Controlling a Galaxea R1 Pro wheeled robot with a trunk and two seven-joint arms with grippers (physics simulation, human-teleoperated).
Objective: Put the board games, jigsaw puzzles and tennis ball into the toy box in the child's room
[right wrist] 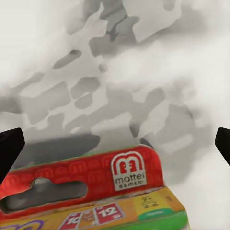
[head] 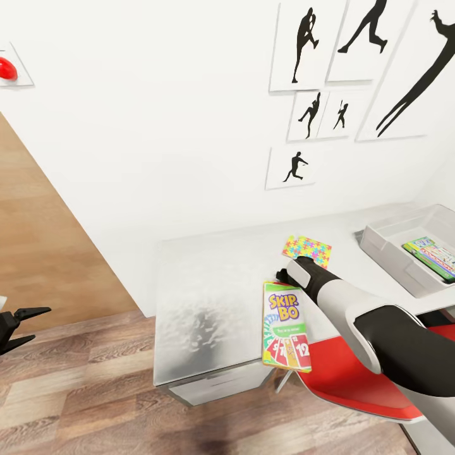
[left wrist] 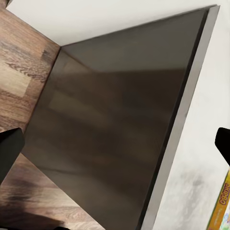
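The right gripper (head: 282,276) hovered over the top end of the card game box (head: 286,334) on the table (head: 208,303), its fingers spread wide and touching nothing; a jigsaw puzzle (head: 308,249) lay just beyond that box; the toy box (head: 404,243) stood well to its right, holding another game (head: 433,256); the left gripper (head: 25,325) hung open above the floor (head: 95,392), well left of the box.

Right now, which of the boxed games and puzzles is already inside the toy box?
The green-edged board game lies inside the grey toy box at the table's right end. The Skip-Bo box and the colourful jigsaw puzzle still lie on the tabletop.
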